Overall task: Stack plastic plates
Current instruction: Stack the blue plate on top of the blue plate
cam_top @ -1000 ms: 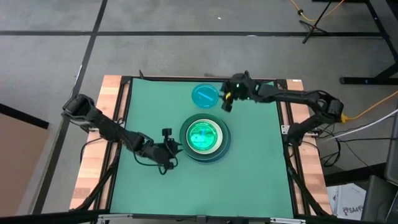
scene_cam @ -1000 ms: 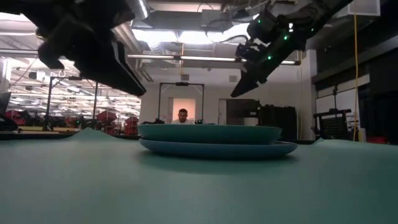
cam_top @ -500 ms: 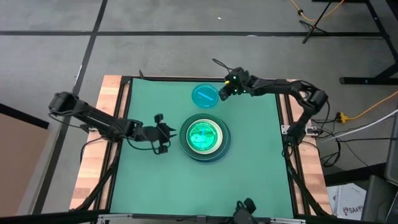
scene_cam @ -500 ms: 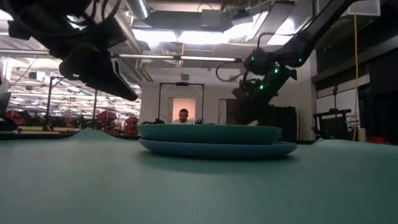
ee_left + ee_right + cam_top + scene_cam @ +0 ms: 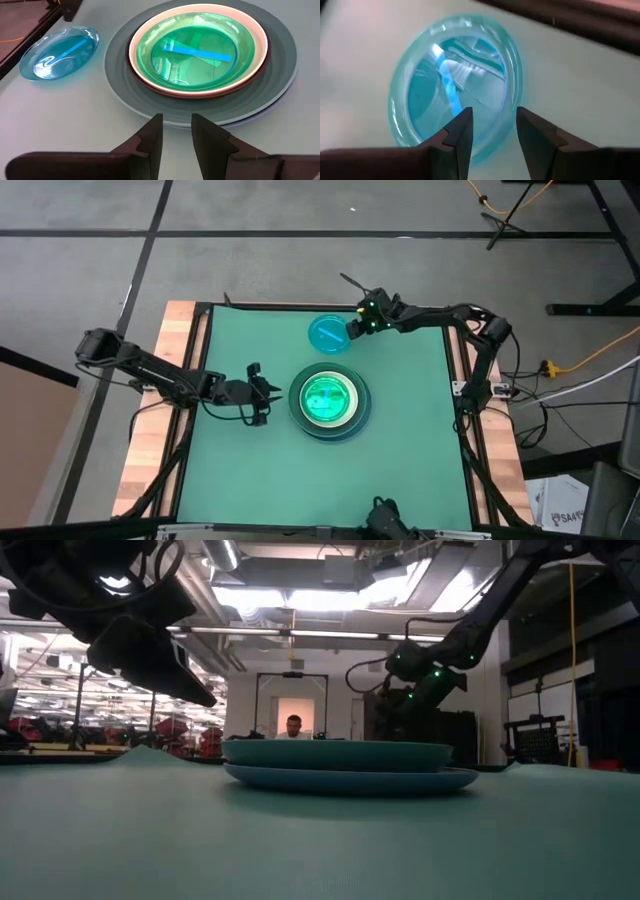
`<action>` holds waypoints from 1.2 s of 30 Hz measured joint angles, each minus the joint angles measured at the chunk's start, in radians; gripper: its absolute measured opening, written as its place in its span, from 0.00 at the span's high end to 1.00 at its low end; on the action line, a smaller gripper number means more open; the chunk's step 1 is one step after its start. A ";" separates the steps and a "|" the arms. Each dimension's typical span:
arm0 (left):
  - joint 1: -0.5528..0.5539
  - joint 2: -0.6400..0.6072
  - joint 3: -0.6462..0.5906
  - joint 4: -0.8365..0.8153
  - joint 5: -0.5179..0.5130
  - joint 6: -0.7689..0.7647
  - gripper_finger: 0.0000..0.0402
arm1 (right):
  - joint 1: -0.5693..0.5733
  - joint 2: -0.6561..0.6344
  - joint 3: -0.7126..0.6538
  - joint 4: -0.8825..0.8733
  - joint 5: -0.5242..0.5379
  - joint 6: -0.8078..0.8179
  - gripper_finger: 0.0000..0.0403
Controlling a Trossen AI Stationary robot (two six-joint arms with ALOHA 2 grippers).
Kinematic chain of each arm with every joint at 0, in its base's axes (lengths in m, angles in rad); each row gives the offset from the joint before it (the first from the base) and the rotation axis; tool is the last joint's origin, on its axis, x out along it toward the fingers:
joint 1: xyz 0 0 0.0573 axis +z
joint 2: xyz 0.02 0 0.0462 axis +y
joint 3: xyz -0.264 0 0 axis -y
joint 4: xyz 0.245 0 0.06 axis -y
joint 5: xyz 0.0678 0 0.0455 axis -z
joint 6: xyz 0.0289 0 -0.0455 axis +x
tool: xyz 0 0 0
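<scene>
The left arm reaches in from the left edge of the desk, its links stretched low toward the middle. The left gripper (image 5: 262, 389) slants downward, its two dark fingers (image 5: 152, 137) pointing forward, the jaws apart by a narrow gap with nothing between them. The right arm bends at its elbow by the right edge and extends along the far side. The right gripper (image 5: 352, 330) tilts downward, green lights lit on its wrist, its dark fingers (image 5: 458, 134) spread, nothing held.

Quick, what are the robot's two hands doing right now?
Left tool: open, empty, beside the plate stack.
Right tool: open, empty, over the blue plate.
</scene>
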 joint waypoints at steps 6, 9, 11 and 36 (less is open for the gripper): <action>-0.004 0.000 0.000 0.000 0.000 -0.003 0.76 | -0.002 0.039 0.078 -0.124 0.049 -0.009 0.65; -0.004 0.000 0.000 0.002 0.000 -0.004 0.76 | -0.002 0.076 0.116 -0.133 -0.018 -0.018 0.65; -0.004 0.000 0.000 0.003 0.000 -0.004 0.76 | 0.000 0.103 0.159 -0.181 -0.027 -0.024 0.65; -0.004 0.000 0.000 0.003 0.021 -0.003 0.76 | 0.000 0.221 0.380 -0.462 0.007 -0.198 0.96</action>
